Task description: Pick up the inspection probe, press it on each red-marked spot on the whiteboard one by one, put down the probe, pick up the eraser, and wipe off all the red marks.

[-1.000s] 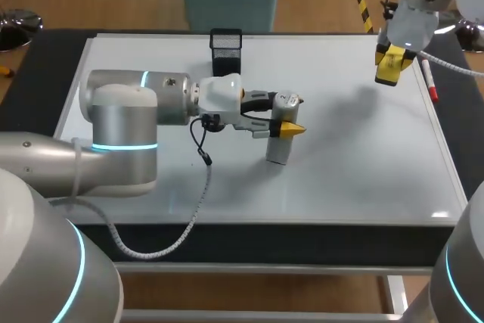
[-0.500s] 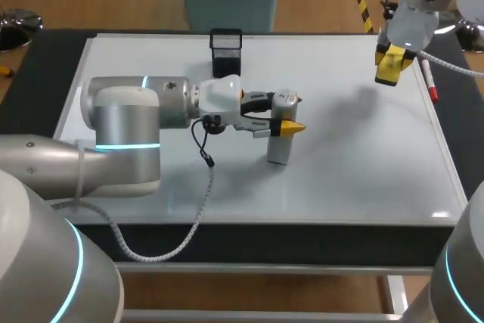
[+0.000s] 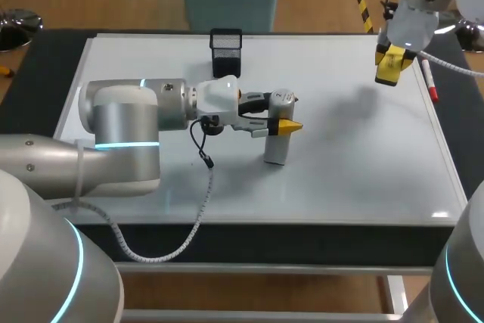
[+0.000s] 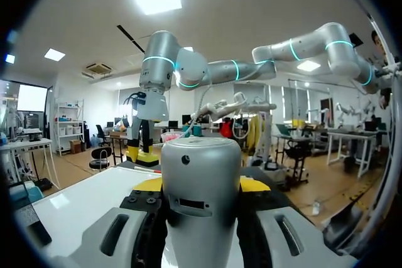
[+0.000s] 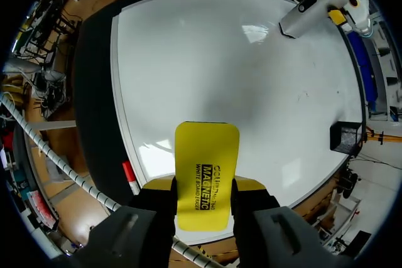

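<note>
Our left hand (image 3: 286, 125) is closed around the inspection probe (image 3: 276, 150), which stands upright with its foot on the whiteboard (image 3: 363, 164), straight below the fingers. Our right hand (image 3: 392, 66) clamps the eraser (image 5: 206, 155), whose long axis points ahead of the fingers, above the board.

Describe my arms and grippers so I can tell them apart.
Both arms are rounded silver-grey tubes with glowing cyan rings at the joints. The left arm ends in a white wrist housing and the black left gripper with yellow tips; a grey braided cable loops from it. The right arm has a pale cable; the right gripper looks the same.
</note>
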### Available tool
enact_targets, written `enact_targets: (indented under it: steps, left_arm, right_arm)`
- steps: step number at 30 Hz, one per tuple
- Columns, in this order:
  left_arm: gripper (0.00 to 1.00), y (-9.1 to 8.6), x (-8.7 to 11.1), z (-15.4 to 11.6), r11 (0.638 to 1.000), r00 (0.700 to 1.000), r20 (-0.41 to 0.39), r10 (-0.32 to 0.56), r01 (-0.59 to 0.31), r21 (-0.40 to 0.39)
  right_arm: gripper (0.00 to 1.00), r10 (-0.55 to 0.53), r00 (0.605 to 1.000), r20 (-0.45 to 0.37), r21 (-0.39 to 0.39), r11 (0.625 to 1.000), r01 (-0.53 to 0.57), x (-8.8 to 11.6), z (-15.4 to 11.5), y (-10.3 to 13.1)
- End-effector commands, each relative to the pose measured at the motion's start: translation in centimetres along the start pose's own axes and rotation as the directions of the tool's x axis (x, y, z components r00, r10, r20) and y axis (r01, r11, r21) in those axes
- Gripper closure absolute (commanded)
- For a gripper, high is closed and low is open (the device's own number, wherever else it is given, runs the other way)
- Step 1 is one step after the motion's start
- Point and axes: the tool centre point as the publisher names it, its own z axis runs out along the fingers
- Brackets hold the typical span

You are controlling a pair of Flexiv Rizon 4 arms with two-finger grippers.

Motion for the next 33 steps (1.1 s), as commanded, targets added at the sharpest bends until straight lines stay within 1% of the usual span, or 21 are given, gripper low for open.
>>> enact_targets:
  steps: [1,14,33]
  left_arm:
    - [1.0,0.0,0.19,0.02,1.0,1.0,0.0,0.001,-0.001,0.002]
    - [1.0,0.39,0.13,-0.6,1.0,1.0,0.001,-0.001,0.001,0.013]
    - [1.0,0.08,0.37,-0.78,1.0,1.0,0.003,0.014,-0.015,0.007]
  right_arm:
    - [1.0,-0.003,1.0,-0.003,0.001,1.0,0.003,0.05,-0.07,-0.06]
    - [1.0,-0.003,1.0,-0.003,0.001,1.0,0.003,0.05,-0.07,-0.06]
    - [1.0,-0.003,1.0,-0.003,0.001,1.0,0.003,0.05,-0.07,-0.06]
